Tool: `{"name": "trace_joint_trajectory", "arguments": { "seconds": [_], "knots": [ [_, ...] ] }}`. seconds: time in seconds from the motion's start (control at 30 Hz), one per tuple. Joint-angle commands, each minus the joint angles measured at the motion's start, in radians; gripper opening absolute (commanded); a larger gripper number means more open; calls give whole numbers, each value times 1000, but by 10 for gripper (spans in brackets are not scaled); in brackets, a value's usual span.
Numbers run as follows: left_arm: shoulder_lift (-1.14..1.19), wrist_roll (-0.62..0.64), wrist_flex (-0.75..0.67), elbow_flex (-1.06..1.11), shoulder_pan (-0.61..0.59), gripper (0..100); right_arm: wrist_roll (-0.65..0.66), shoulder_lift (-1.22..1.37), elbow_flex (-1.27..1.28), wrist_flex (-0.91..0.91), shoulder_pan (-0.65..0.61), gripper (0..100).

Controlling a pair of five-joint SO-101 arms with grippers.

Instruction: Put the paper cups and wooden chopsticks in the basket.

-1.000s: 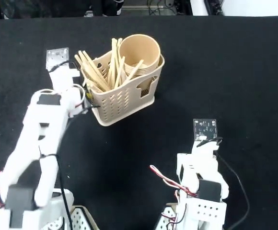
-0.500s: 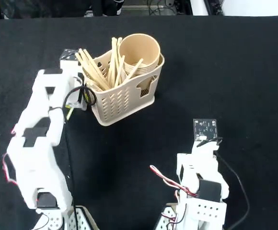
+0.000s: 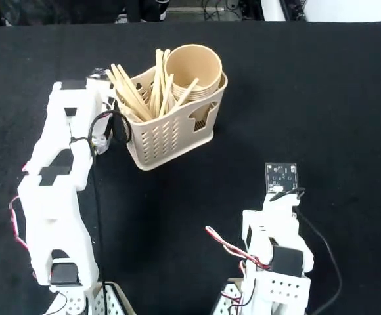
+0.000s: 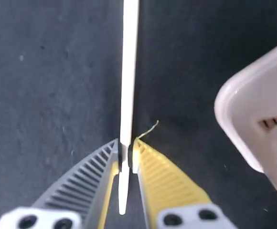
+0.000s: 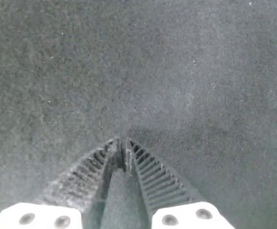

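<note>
- Since a second ago, your left arm (image 3: 62,164) has shifted only slightly beside the cream slotted plastic basket (image 3: 171,134). It still stands along the basket's left side, wrist by the far-left corner. The basket has hardly shifted.
- Your left gripper (image 4: 125,144) is clenched on one pale wooden chopstick (image 4: 129,71), pinched close to one end. The long part sticks out ahead over the black table (image 3: 322,98), and the basket's rounded corner is just beside it.
- Inside the basket, the tan paper cups (image 3: 194,65) sit nested at the far-right end. A bundle of wooden chopsticks (image 3: 138,92) leans in the other end.
- Your right gripper (image 5: 123,148) is closed on nothing over bare table, near its own base and well apart from the basket.
- You likely still have to drop in this last stick, so lift it until its free end clears the rim.
- Tilt it tip-down over the chopstick end, not over the cups, and let go only once the tip is inside.
- Go gently: the light basket may slide if the arm or the stick presses on its wall.
</note>
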Motion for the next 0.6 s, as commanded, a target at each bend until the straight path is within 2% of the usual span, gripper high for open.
{"name": "trace_joint_trajectory", "arguments": {
  "seconds": [0.0, 0.27, 0.47, 0.57],
  "knots": [
    [-160, 117, 26, -2, -36, 29, -3, -67, -8, 3, -11, 13],
    [-534, 370, -137, 278, -168, 29, -3, -67, -8, 3, -11, 13],
    [-1022, 407, -272, 559, -179, 29, -3, -67, -8, 3, -11, 13],
    [-1281, 399, -430, 667, -147, 29, -3, -67, -8, 3, -11, 13]
  ]
}}
